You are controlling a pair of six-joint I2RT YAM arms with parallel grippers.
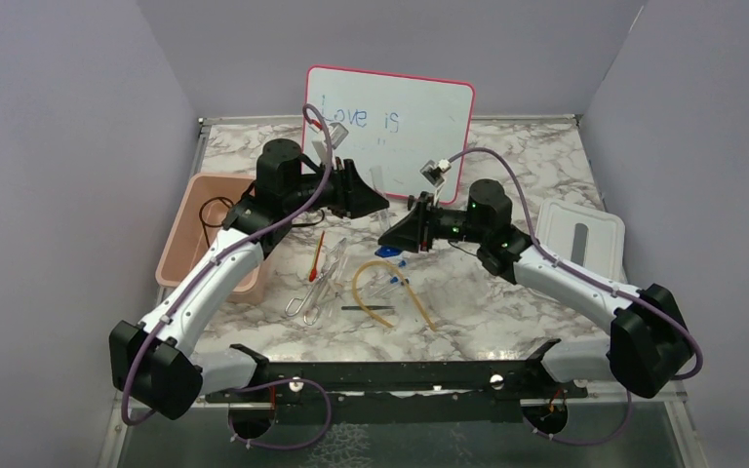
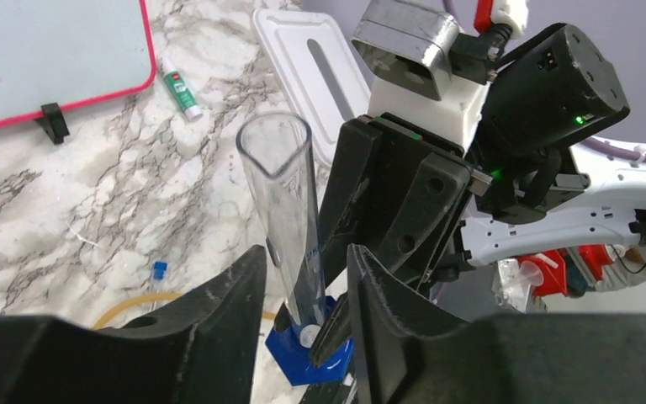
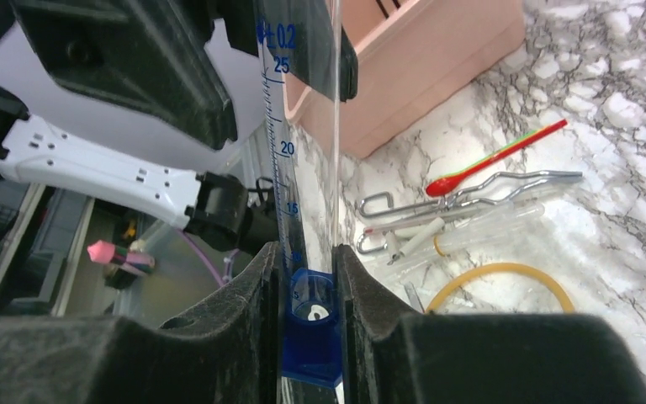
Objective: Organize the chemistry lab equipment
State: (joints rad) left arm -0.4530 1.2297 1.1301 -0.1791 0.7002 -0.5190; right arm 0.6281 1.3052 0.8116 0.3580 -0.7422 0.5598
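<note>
Handover is the step in hand, as I judge it, and it turns on one line: the clear plastic graduated cylinder with the blue base (image 3: 303,168) stands roughly upright, crossing my right fingers (image 3: 219,337). They are clamped tight on the tube just above that blue base (image 3: 311,324). The printed tube rises upward from my right fingers and passes through the gap of my left fingers (image 2: 219,328), with its open mouth beyond them. My left fingers stand parted on either side of the tube, and the left wrist view shows light on both sides, so I read them as straddling it without gripping. My right arm has it; my left is nearest the upper tube and only needs to close across it, square to that axis. The cylinder is held above the marble surface (image 1: 507,322), between the two arms. Counting: one cylinder, one pair of metal tongs (image 3: 471,189), one red-tipped spatula (image 3: 496,158), one loop of tan rubber tube (image 3: 505,271), one thin dark rod (image 1: 363,308) and one black wire ring tripod (image 1: 216,210) already in the one pink plastic bin (image 1: 177,239). Clear tubes lie under the tongs, too overlapped to count. One white lid (image 1: 556,229) lies to the right and one pink-framed whiteboard (image 1: 390,127) stands behind.
</note>
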